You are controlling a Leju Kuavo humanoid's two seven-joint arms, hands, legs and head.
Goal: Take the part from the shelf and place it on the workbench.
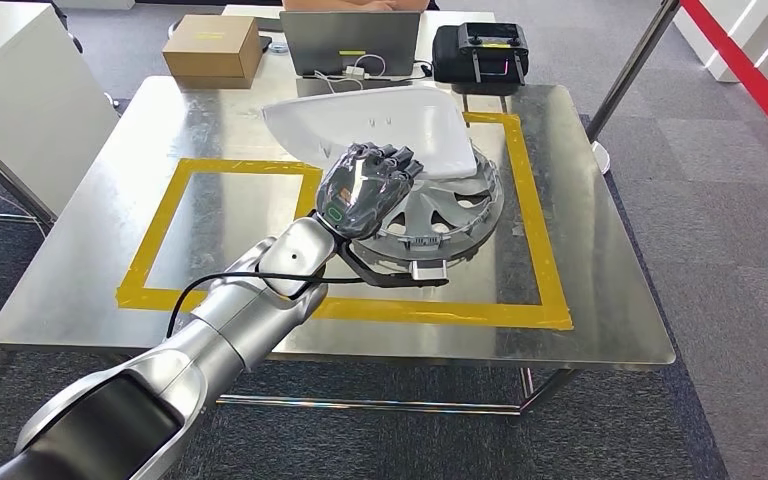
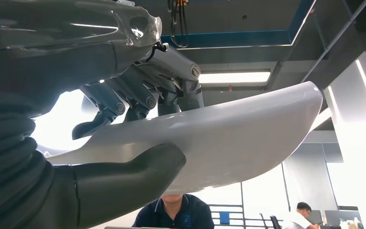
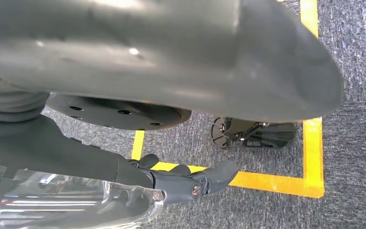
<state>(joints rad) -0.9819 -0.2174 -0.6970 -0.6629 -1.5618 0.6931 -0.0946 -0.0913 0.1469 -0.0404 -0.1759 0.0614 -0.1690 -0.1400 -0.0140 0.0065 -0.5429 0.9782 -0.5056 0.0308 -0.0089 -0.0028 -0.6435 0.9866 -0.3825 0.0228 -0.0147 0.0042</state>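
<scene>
Fingers [image 2: 138, 95] of our left hand [image 1: 365, 185] clamp the white part [image 1: 380, 125], which hangs over the workbench [image 1: 90, 250] above a wheel cover [image 1: 445, 220], so we judge only setting down and releasing remain.

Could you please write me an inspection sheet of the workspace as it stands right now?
Surface: shiny steel workbench marked with yellow tape rectangles.
Job's things: white curved plastic shell part held over a silver wheel cover lying inside the tape.
Clutter: brown cardboard box, grey laptop and black handheld controller at the far edge.
Hands: left hand grips the shell, thumb under and fingers over; right hand hangs above the floor, holding nothing.
Cables: black cable along the left forearm; white cable at the laptop.
Surroundings: grey carpet, red barrier strip, a seated person beyond the bench.
</scene>
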